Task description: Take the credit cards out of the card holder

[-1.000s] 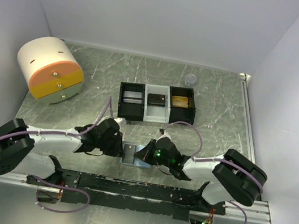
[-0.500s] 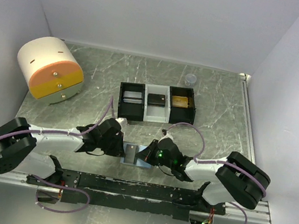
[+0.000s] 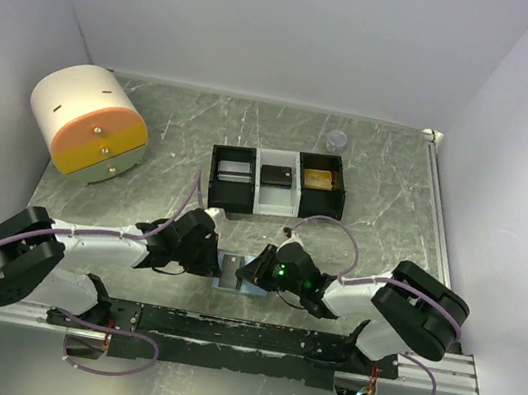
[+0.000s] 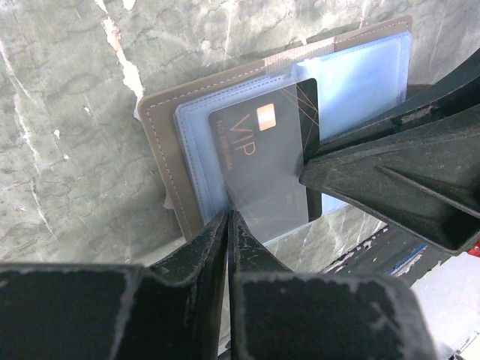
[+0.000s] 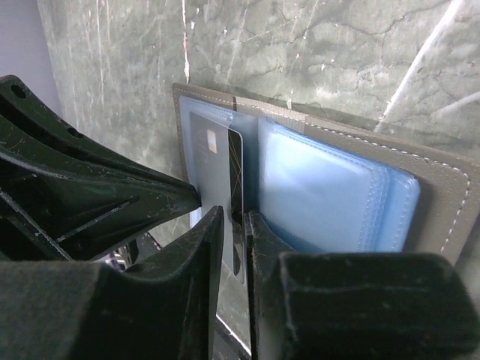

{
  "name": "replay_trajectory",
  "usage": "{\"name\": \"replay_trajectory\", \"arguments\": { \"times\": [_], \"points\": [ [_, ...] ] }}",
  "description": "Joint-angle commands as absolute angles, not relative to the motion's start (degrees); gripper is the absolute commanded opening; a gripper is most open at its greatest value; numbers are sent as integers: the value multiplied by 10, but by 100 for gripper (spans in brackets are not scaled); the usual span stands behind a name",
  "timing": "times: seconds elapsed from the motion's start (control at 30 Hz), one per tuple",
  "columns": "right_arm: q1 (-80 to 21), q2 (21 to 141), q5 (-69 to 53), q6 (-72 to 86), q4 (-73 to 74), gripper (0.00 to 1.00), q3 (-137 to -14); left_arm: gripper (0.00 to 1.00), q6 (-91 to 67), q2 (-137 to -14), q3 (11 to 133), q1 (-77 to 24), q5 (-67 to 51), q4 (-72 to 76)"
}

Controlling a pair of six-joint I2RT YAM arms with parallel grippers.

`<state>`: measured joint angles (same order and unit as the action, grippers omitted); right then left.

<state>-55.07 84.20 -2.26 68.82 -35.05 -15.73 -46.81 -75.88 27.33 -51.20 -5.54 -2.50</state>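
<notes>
Fingers: left gripper (image 4: 226, 217) pinched shut on near edge of card holder (image 4: 161, 142), anchoring it open on table (image 3: 395, 199) between arms. Right gripper (image 5: 235, 225) narrowly parted astride dark VIP card (image 4: 262, 157), partly pocketed; you can't tell if it bites. Tray (image 3: 213, 177) well beyond, no obstacle. Your two grippers crowd each other at card.

A black-and-white three-compartment tray (image 3: 227, 209) sits on the green marbled table (image 3: 186, 119). Its middle compartment is white and the outer two are black. Well to the tray's left stands a round white drawer unit (image 3: 86, 97) with orange and yellow fronts. A small clear cup (image 3: 335, 140) sits just behind the tray's right end.
</notes>
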Motion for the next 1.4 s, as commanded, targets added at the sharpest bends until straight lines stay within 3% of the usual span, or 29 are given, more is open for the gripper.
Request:
{"name": "replay_trajectory", "arguments": {
  "times": [0.0,0.5,0.87,1.37],
  "points": [
    [-548,845,-18,689,-349,16,-150,16,-450,-776,272,-517,-27,-69],
    [-528,839,-53,679,-391,13,-132,15,-444,-766,286,-518,-11,-98],
    [-526,833,-50,684,-392,0,-122,14,-449,-753,273,-518,-11,-98],
    [-522,797,-29,674,-343,0,-118,16,-448,-731,277,-518,-8,-107]
  ]
}}
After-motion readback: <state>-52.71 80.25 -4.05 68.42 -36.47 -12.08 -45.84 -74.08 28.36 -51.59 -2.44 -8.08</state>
